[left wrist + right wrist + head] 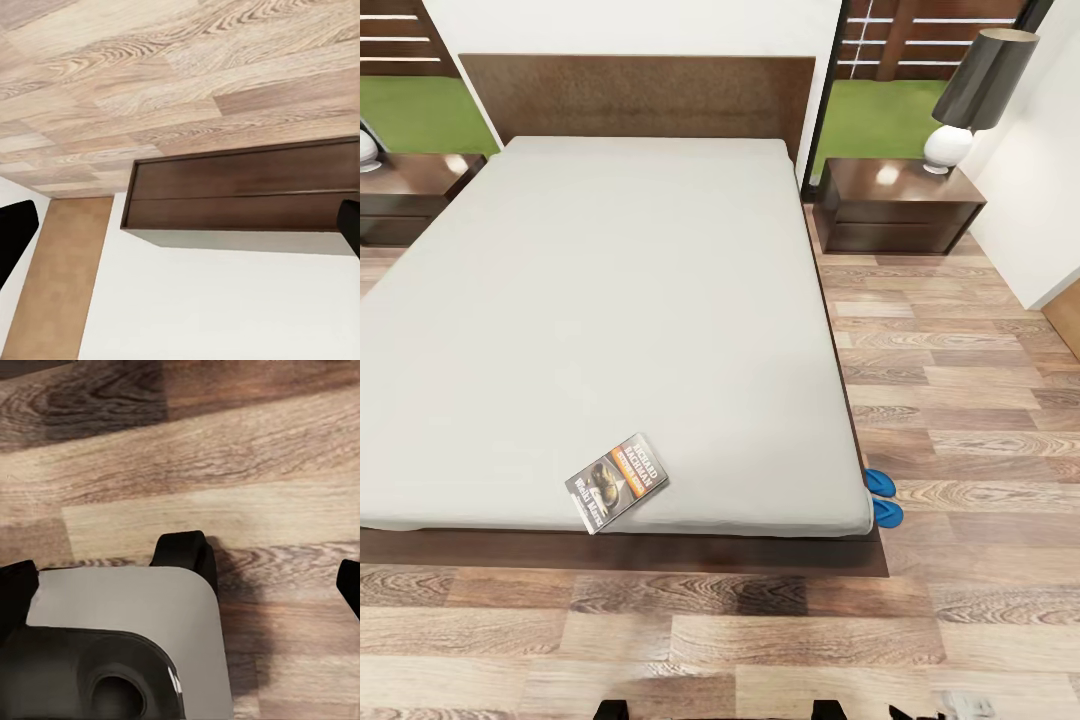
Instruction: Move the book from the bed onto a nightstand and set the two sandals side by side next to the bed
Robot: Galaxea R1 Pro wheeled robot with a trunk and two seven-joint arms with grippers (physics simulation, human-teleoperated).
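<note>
Both claws gape empty; book (617, 483) lies at the bed's (610, 300) foot edge.

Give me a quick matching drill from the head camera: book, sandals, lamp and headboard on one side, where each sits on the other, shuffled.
Things:
1. book
2. sandals
3. lamp
4. headboard

Places:
A. on the right-hand nightstand
B. against the white wall at the far end of the bed
C. on the mattress near its front edge
D. on the wood floor at the bed's front right corner

Pairs: 1-C, 2-D, 3-A, 4-B
</note>
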